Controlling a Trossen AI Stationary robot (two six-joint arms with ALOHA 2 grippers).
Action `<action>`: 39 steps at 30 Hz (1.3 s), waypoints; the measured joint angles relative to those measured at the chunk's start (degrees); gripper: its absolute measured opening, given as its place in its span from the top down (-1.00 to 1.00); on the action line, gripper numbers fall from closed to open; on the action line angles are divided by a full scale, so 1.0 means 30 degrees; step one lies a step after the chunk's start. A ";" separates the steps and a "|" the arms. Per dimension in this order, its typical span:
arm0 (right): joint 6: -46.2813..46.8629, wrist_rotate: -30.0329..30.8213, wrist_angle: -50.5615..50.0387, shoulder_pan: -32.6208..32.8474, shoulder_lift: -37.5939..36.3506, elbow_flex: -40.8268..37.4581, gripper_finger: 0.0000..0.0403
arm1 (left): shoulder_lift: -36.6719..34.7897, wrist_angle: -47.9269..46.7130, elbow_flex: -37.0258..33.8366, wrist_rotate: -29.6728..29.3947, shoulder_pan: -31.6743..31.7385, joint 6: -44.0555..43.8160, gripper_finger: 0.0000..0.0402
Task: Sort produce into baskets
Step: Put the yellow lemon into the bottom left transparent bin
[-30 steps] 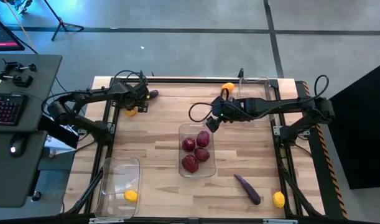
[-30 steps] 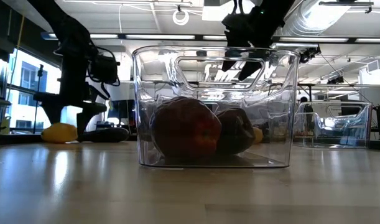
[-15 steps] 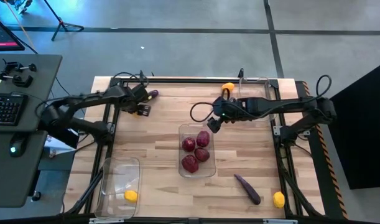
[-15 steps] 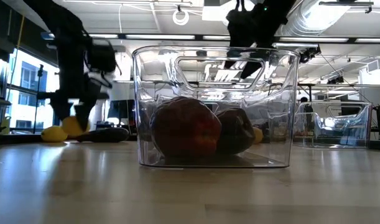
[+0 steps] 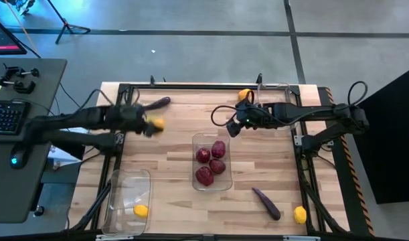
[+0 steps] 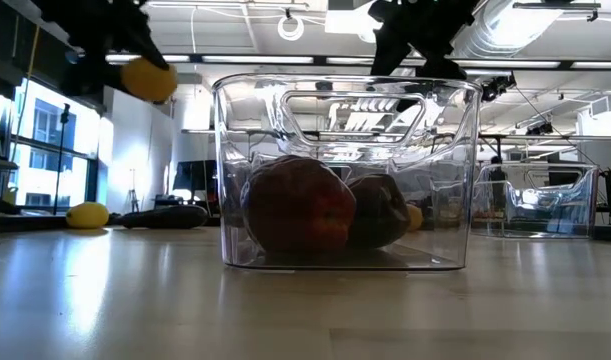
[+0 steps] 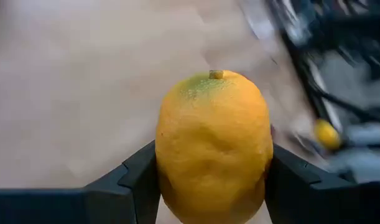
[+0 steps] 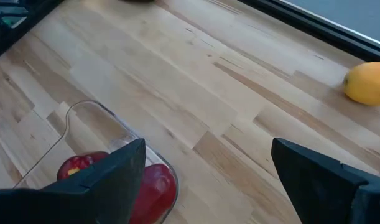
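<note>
- Orange (image 7: 213,144): yellow-orange, clamped between the two dark fingers (image 7: 137,178) of the left gripper (image 5: 148,126), stem end pointing away from the wrist; lifted clear of the wooden table (image 5: 164,154).
- Left gripper: closed on that orange, hanging over the table's left part, short of the middle bin (image 5: 212,162).
- Beyond the left gripper, toward the table's far edge: a slim dark purple eggplant (image 5: 157,103) lying flat.
- Near-left corner, well apart from the left gripper: a clear bin (image 5: 127,201) with one yellow fruit (image 5: 141,211) inside.
- Middle bin: clear, holding dark red round fruits (image 5: 205,175).
- Right gripper (image 5: 233,128): fingers spread wide, nothing between them, just above the middle bin's far end.
- Past the right gripper, at the far edge: an orange fruit (image 5: 245,94) on the wood.
- Near-right area: a second purple eggplant (image 5: 266,203) and a yellow fruit (image 5: 299,214) beside it.
</note>
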 joint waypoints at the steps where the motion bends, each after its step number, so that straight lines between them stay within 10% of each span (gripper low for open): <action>1: 0.0000 0.0002 -0.0006 0.0000 0.0010 0.0000 -0.68 | 0.0008 0.0008 0.0000 -0.0067 -0.1302 -0.0881 0.02; 14: -0.1520 0.0291 -0.1539 0.0357 0.0044 0.0000 -0.68 | 0.4384 0.0165 0.1103 -0.4120 -1.4086 -1.2070 0.02; 28: -0.2323 -0.0182 -0.1573 0.0350 0.0043 -0.2197 -0.68 | 0.5055 -0.1052 0.2193 -0.4726 -1.8238 -1.5354 -0.05; 39: -0.2967 -0.0690 -0.1064 0.0867 -0.0346 -0.2404 -0.68 | 0.8262 -1.1696 0.8132 -0.4308 -1.9942 -1.7767 -0.08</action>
